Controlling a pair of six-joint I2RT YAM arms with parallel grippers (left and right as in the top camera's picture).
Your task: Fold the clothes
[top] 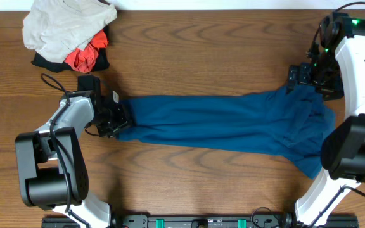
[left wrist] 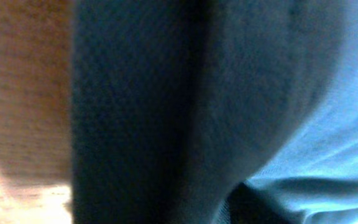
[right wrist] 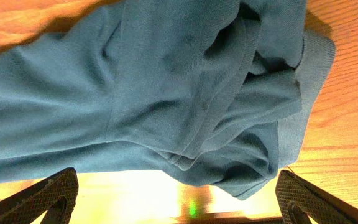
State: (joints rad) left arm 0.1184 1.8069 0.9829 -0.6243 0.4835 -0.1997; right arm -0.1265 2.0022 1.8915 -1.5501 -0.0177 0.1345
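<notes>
The left wrist view is showing little but blurred shirt (left wrist: 229,93) cloth pressed close to the lens, with a strip of tabletop (left wrist: 23,93) at the left edge. No fingers are showing there, so whether the left jaws are gripping the cloth cannot be told. From overhead, the left jaws are sitting at the shirt's left end, their tips lost against the dark cloth. The right jaws are standing wide open and holding nothing: the right fingers (right wrist: 48,199) are showing only at the bottom corners of their view, cut off by the frame, with the shirt's bunched end lying just beyond. The shirt is lying in a long rumpled band across the middle of the tabletop, reaching from one arm to the other. The tabletop is showing brown wood grain and glaring under light near the right jaws. At its far left corner a beige garment (top: 62,25) is lying heaped over an orange-red one (top: 84,58) and a black one (top: 43,62), both mostly covered. A pale strip is running beyond the far edge; what it is cannot be told.
</notes>
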